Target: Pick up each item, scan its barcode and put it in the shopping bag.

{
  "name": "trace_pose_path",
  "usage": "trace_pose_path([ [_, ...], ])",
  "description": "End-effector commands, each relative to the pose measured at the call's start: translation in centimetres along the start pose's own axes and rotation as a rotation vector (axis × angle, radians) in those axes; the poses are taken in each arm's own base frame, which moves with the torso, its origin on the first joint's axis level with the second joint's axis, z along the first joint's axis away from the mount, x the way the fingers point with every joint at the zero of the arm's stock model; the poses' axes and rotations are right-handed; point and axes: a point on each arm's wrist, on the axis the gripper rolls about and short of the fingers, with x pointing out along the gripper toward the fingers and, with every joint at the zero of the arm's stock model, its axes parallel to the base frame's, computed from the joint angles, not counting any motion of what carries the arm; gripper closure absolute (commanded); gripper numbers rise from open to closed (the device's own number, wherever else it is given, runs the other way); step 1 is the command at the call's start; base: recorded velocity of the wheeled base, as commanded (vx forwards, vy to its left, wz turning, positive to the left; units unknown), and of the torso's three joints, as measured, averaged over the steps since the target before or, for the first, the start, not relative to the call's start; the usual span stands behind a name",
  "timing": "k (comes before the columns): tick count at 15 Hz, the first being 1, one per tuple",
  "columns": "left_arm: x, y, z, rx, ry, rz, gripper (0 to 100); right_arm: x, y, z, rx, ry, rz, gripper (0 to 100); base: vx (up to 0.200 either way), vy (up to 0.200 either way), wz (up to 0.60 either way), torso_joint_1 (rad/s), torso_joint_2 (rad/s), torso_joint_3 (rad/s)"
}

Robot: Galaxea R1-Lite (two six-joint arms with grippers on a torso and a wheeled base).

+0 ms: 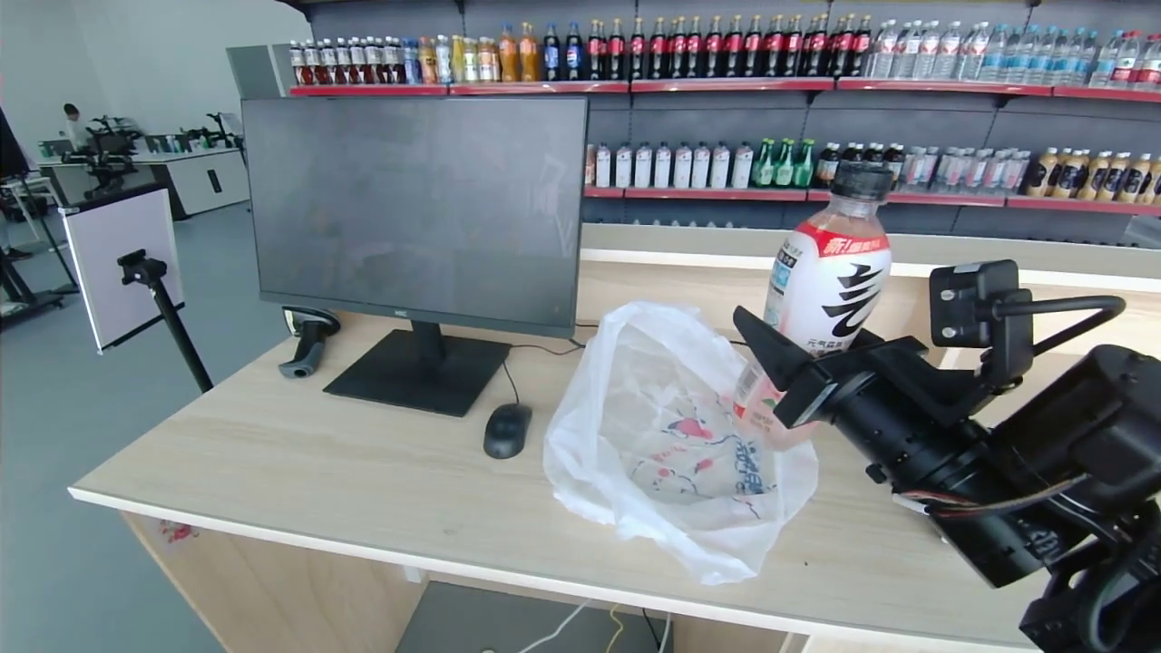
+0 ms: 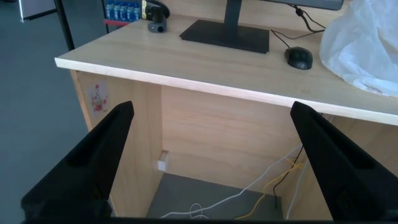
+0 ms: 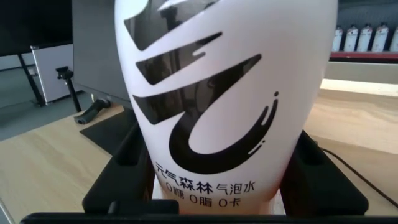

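Observation:
My right gripper (image 1: 787, 367) is shut on a white-labelled drink bottle (image 1: 821, 290) with a dark cap, held upright above the right side of the white plastic shopping bag (image 1: 667, 435). In the right wrist view the bottle (image 3: 224, 112) stands between the fingers (image 3: 118, 174). The bag lies crumpled on the wooden counter (image 1: 317, 472) with its mouth facing up and to the front. A handheld barcode scanner (image 1: 307, 340) rests at the counter's left rear, beside the monitor (image 1: 413, 209). My left gripper (image 2: 208, 162) hangs open in front of the counter edge (image 2: 186, 78), holding nothing.
A black mouse (image 1: 506, 428) lies between the monitor stand and the bag, its cable running back. Shelves of bottled drinks (image 1: 726, 54) line the wall behind. A tripod (image 1: 168, 313) stands on the floor left of the counter. Cables (image 2: 261, 186) hang under the counter.

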Motion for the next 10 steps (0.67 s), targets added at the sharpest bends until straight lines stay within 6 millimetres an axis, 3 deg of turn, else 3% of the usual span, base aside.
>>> trace_pose_path([
  [1, 0.0, 0.0, 0.0, 0.000, -0.001, 0.001, 0, 1.5, 0.5, -1.5, -0.002, 0.023, 0.008, 100, 0.000, 0.000, 0.00, 0.000, 0.00, 0.000],
  [4, 0.0, 0.0, 0.0, 0.000, -0.001, 0.001, 0, 3.5, 1.3, -4.3, -0.007, 0.067, 0.021, 100, 0.000, 0.000, 0.00, 0.000, 0.00, 0.000],
  [10, 0.0, 0.0, 0.0, 0.000, -0.003, 0.000, 0, 6.5, 1.5, -7.1, -0.006, 0.073, 0.011, 100, 0.000, 0.000, 0.00, 0.000, 0.00, 0.000],
])
